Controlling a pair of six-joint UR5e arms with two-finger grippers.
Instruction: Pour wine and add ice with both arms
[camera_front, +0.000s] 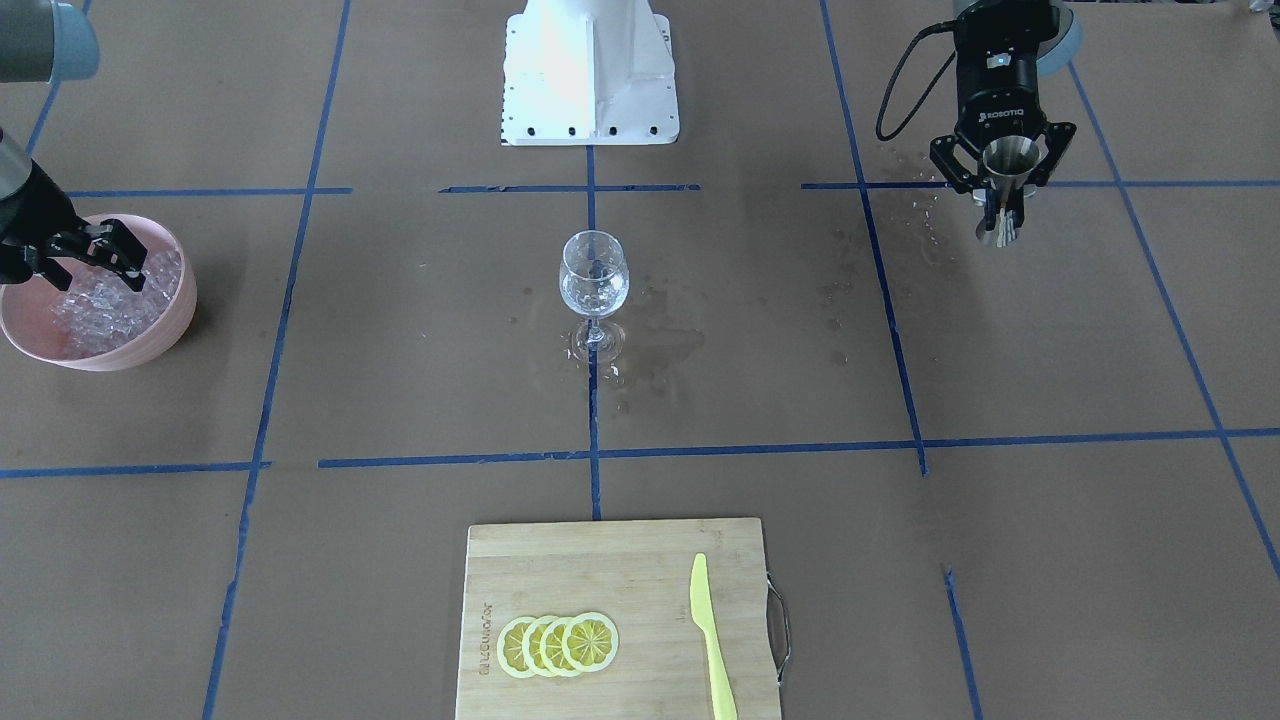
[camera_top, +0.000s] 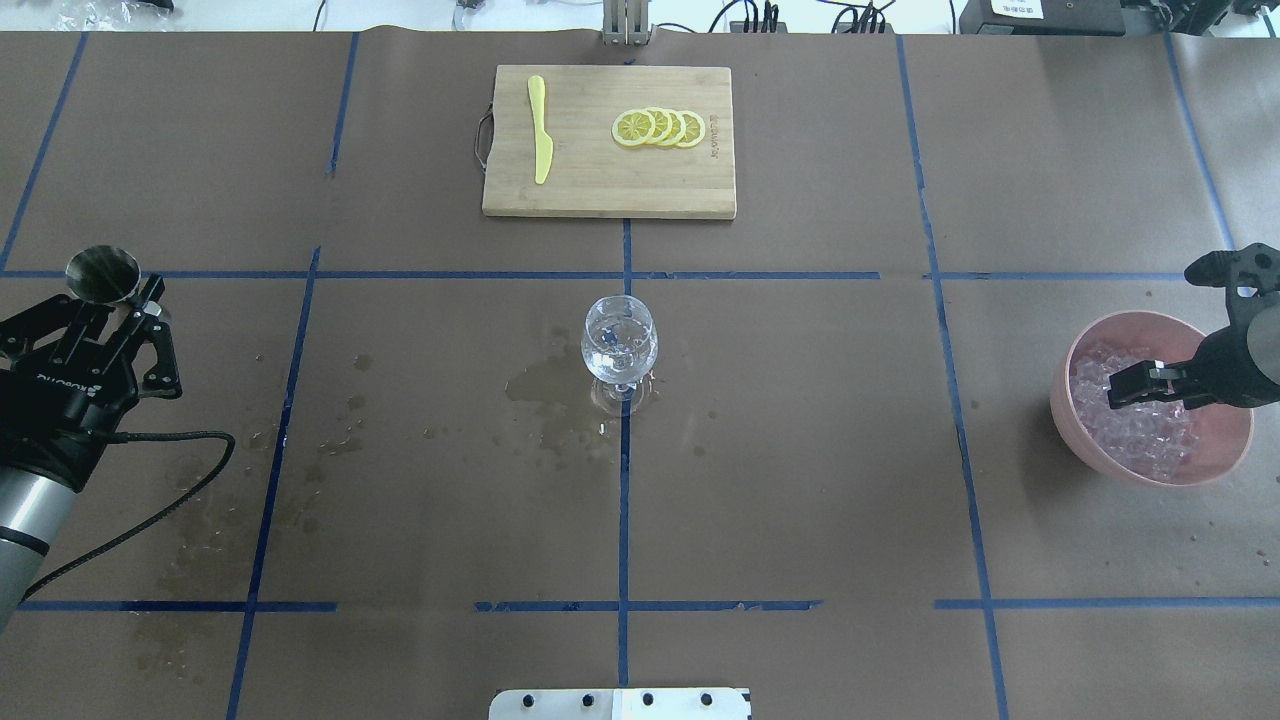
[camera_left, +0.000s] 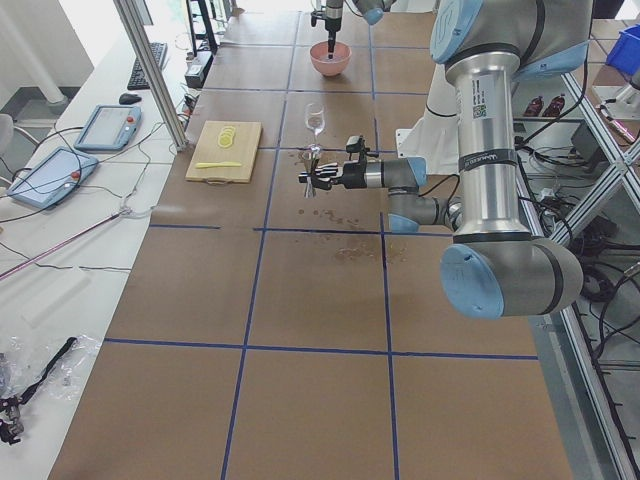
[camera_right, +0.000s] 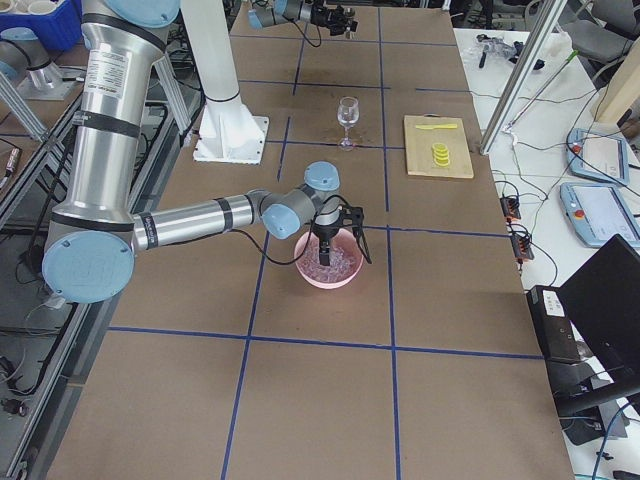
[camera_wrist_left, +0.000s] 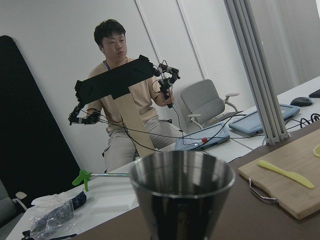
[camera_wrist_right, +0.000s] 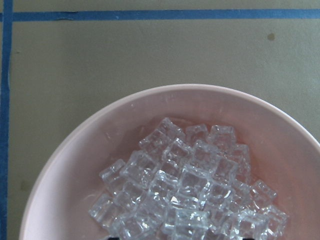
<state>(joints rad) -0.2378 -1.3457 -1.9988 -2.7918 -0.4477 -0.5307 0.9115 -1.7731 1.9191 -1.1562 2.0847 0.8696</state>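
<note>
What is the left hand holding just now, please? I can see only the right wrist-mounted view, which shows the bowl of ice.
Observer: The left hand is closed on a metal jigger, held upright out at the robot's left side of the table.
Operator: Thank you. Where is the wine glass?
Observer: The wine glass stands upright at the table's centre, with wet patches on the paper round its foot.
Operator: And is my right hand open?
Observer: Yes, the right hand is open, its fingers down over the ice in the pink bowl.
</note>
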